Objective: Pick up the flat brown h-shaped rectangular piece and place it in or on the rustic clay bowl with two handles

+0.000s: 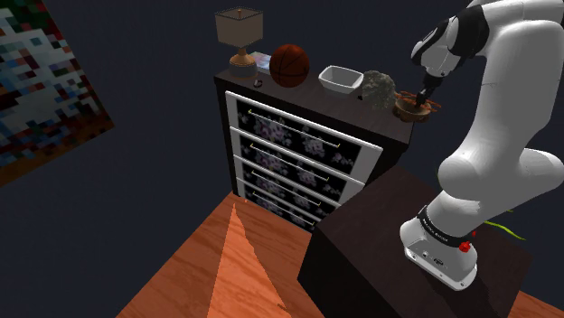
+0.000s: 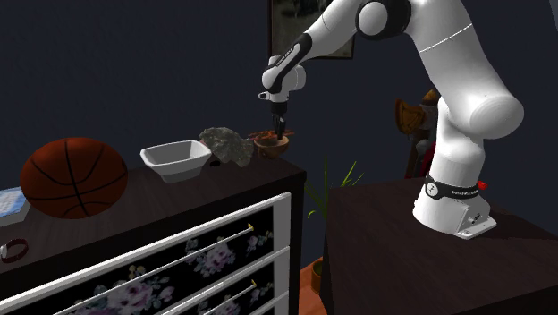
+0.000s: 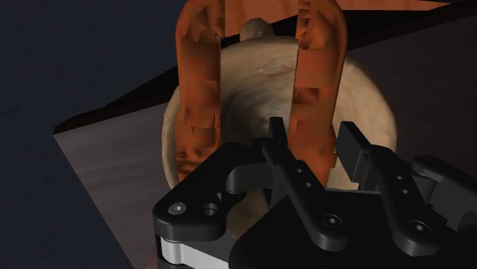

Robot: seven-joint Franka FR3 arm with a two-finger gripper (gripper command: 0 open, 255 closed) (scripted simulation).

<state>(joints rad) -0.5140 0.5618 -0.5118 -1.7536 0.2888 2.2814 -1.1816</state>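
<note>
Jaws are clamped on one leg of the orange-brown H-shaped piece (image 3: 200, 99), right over the tan two-handled bowl (image 3: 367, 95) at the dresser (image 1: 298, 144) top's right end in the shoulder view, beside a rock (image 1: 378, 86).

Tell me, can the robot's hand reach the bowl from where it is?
Probably yes. The hand hangs right above the bowl, gripping the brown piece, and nothing lies between them. The rock sits off to the side.
</note>
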